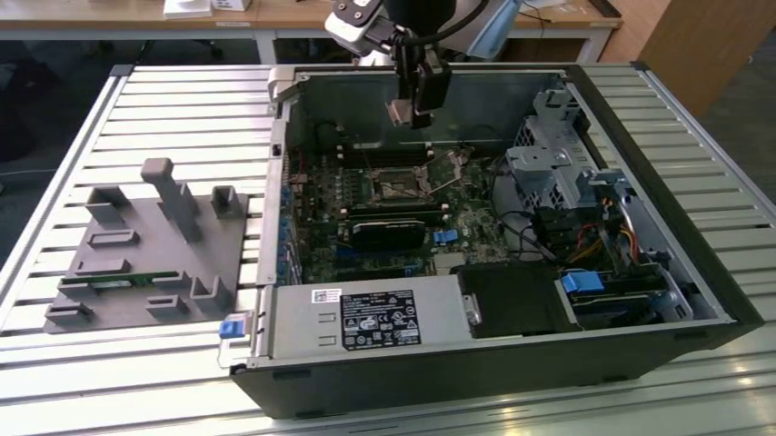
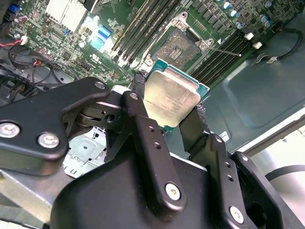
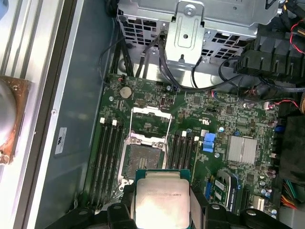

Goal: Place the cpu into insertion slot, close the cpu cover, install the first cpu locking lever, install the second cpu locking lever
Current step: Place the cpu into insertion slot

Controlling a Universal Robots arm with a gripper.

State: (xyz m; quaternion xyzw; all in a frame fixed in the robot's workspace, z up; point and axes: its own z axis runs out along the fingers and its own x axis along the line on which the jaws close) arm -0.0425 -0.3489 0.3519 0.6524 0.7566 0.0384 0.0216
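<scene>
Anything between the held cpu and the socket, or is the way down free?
Nothing visible stands between them. The gripper holds the cpu in the air above the board, apart from the insertion slot. The slot's dark centre lies bare, and the cpu cover stands flipped open beside it.

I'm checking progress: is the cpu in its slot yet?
No, in the first wrist view the hand grips the cpu clear of the board, and the slot sits bare.
</scene>
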